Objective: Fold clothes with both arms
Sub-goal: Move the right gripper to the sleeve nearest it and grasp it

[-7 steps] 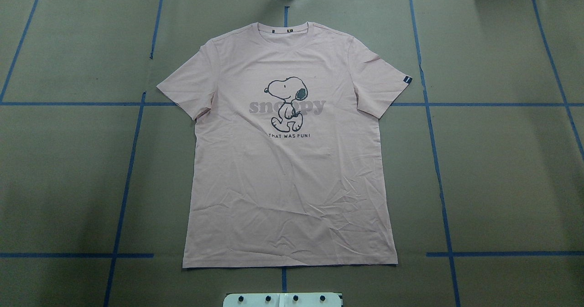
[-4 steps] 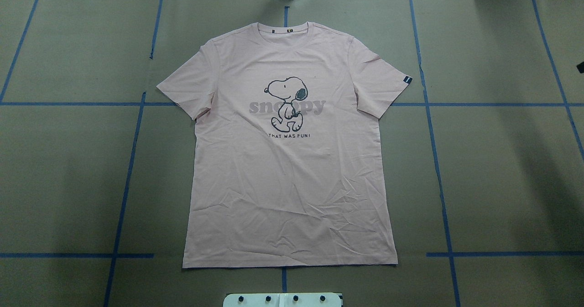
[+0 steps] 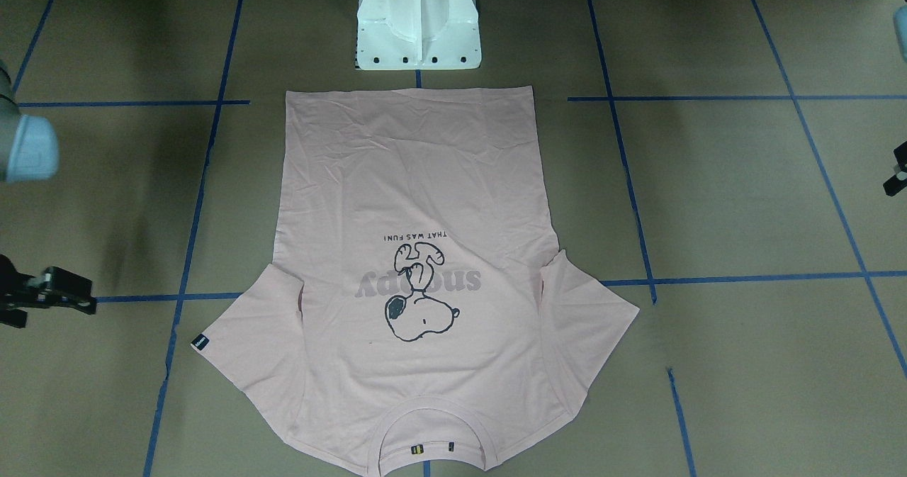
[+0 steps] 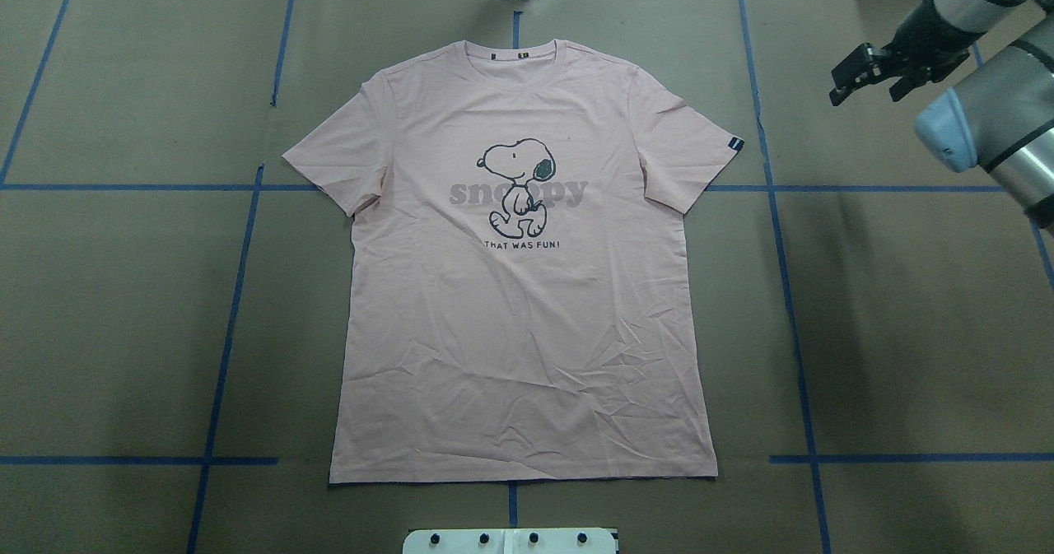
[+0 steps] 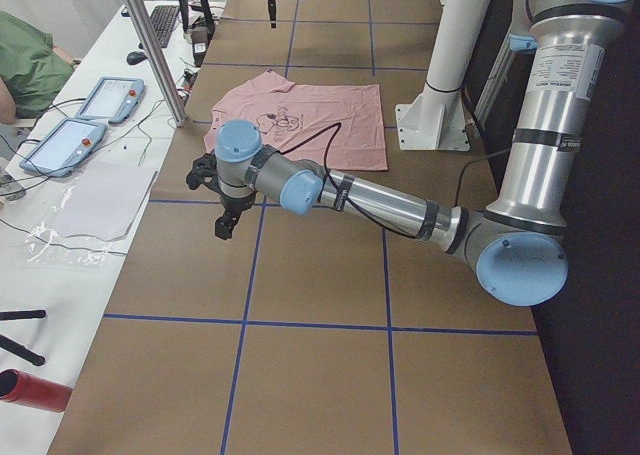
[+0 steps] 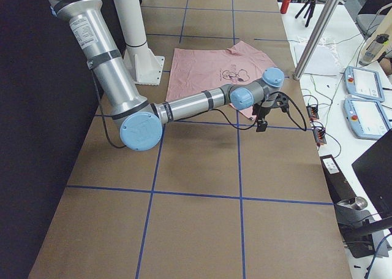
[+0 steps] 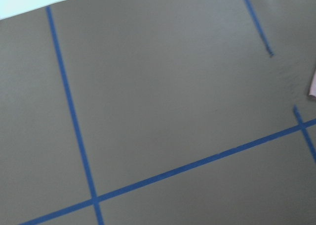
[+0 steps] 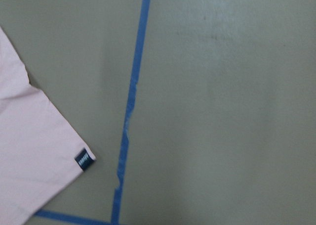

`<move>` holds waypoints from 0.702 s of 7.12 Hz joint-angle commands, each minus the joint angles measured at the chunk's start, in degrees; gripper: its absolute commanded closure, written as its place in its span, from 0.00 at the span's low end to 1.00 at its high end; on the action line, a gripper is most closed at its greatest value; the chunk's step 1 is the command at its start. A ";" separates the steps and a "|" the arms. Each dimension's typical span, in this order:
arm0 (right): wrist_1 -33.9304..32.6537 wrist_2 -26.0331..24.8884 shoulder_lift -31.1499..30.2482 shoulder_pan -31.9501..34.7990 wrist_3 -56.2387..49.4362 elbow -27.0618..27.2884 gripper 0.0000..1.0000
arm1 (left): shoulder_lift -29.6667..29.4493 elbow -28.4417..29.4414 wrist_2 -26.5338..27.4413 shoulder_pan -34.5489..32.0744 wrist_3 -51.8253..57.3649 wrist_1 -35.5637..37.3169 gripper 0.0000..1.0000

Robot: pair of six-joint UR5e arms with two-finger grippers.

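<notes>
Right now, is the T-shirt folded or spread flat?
Spread flat. The pink Snoopy T-shirt lies print-up, both sleeves out to the sides, hem straight; no part is turned over onto itself.

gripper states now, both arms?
Left gripper: open, holding nothing.
Right gripper: open, holding nothing.

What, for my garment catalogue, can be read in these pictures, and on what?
"snoopy": grey lettering across the pink T-shirt chest.
"THAT WAS FUN!": black capitals under the Snoopy cartoon.
Dark blue sleeve tag: blurred, unreadable.
Two small collar labels: too small to read.
White sticker on the left arm: too small to read.
</notes>
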 commanded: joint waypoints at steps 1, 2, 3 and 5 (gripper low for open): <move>23.68 -9.03 2.03 -6.42 18.35 -9.58 0.00 | -0.28 0.81 0.25 1.29 -0.26 -0.86 0.00; 22.69 -10.81 3.51 -8.44 18.66 -9.70 0.00 | -0.28 0.89 0.17 1.38 -0.44 -1.04 0.00; 20.94 -12.04 3.96 -9.94 18.40 -9.70 0.00 | -0.80 1.33 -0.01 1.38 -3.83 -1.13 0.00; 19.53 -12.23 3.96 -11.97 17.87 -9.70 0.00 | -1.33 1.33 -0.18 1.47 -6.41 -1.13 0.00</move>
